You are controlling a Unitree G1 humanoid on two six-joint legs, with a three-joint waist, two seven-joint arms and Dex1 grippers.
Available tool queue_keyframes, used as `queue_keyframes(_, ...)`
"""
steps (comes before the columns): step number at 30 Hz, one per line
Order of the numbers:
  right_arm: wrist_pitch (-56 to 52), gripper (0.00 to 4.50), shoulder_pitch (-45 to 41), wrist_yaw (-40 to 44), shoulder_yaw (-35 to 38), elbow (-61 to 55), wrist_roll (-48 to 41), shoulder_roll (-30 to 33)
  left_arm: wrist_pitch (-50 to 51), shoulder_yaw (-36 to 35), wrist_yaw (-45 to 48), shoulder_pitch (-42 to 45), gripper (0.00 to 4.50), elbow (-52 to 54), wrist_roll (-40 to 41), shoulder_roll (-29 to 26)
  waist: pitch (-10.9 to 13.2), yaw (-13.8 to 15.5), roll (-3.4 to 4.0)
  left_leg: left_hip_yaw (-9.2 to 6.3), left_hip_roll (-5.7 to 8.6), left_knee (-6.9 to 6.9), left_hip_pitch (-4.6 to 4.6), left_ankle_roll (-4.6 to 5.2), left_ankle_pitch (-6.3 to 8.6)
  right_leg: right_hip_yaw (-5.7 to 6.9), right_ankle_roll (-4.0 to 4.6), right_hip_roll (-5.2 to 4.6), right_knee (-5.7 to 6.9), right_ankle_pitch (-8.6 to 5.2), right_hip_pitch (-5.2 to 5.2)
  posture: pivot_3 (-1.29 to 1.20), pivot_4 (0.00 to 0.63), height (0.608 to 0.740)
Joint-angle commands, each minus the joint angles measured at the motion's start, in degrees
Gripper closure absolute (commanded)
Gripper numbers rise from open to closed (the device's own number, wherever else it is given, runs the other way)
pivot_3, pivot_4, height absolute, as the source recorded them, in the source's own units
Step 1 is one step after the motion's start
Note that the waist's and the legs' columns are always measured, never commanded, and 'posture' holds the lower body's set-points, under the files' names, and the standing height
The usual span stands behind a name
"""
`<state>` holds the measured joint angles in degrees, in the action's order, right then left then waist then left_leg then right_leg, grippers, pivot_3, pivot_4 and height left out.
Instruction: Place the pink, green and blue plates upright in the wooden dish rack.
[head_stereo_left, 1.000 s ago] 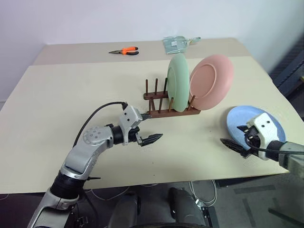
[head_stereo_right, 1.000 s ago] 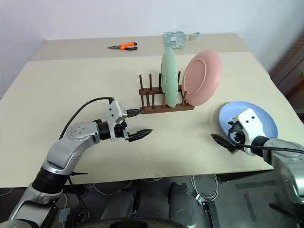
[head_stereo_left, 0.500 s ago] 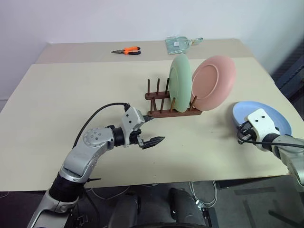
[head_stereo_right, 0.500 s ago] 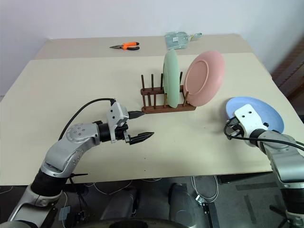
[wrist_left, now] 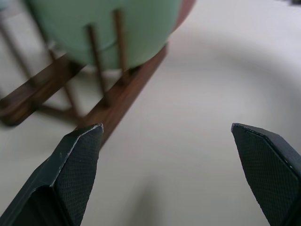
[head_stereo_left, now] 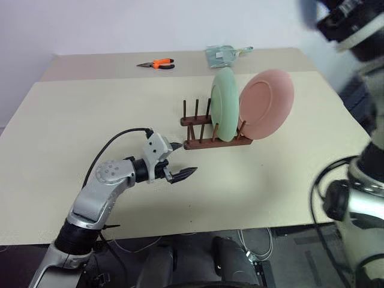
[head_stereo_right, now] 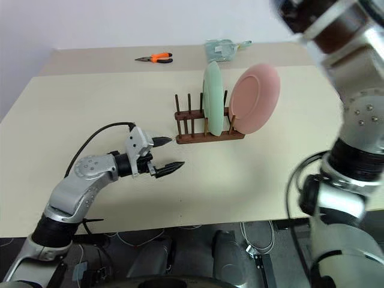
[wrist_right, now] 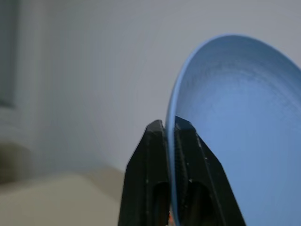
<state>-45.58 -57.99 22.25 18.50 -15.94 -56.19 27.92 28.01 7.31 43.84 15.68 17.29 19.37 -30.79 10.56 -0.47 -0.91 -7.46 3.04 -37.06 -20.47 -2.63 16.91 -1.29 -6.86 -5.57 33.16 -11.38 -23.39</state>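
blue plate (wrist_right: 235, 136), smooth, round, rim pinched by right hand (wrist_right: 169, 129)

a pale beige table (head_stereo_left: 72, 120) (two tops pushed together) stands against a plain white wall (head_stereo_left: 120, 24).

Head stereo pair sits up high, looking forward and down over the table (head_stereo_left: 72, 120). Both eyes share nearly everything: the wooden dish rack (head_stereo_left: 213, 141) just above centre, orange pliers (head_stereo_left: 157, 64) at about 11 o'clock near the far edge. The left wrist cam rides low and really close, looking along the left gripper (wrist_left: 164, 146) at the rack's rail and the green plate (wrist_left: 108, 23). The right wrist cam looks along the right gripper (wrist_right: 170, 129), up close on the blue plate (wrist_right: 235, 132) against a pale wall.
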Motion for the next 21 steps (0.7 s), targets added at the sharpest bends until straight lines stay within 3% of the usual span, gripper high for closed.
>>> queue_keyframes(1,-2.17,4.48,-1.38,-12.14,-0.49,0.09,-12.96,-11.8,-1.66,-2.43,0.05,-1.44,0.0,0.73,-0.42,-1.56,0.01,-0.24,0.07,-0.05,-0.01,0.01,0.04,0.0,0.0,-0.04,0.0,0.0,0.04,0.01,-0.01,0.0,0.15,0.74)
queue_keyframes(4,-3.69,4.48,0.69,-22.68,-2.59,2.2,-20.04,-21.23,-0.49,-3.9,-0.9,-2.22,0.0,2.53,0.41,-2.02,0.02,-0.25,0.09,-0.12,0.0,0.09,0.0,-0.02,-0.01,-0.05,-0.04,0.02,0.15,0.04,-0.18,0.0,0.15,0.74)
queue_keyframes(8,-4.41,4.48,3.46,-31.08,-4.11,4.77,-24.12,-25.77,1.66,-5.12,-1.7,-2.63,0.0,5.17,1.69,-2.33,0.02,-0.17,0.09,-0.12,0.04,0.1,-0.07,-0.08,-0.04,0.0,-0.18,0.01,0.18,0.12,-0.23,0.0,0.15,0.74)
queue_keyframes(21,-3.62,4.48,8.37,-35.77,-6.09,8.83,-22.14,-25.38,4.18,-5.12,-1.21,-2.26,0.0,7.1,2.96,-3.46,0.02,-0.71,0.11,0.02,0.02,0.12,0.01,-0.08,-0.05,-0.01,-0.16,0.07,0.23,0.1,-0.23,0.0,0.15,0.74)
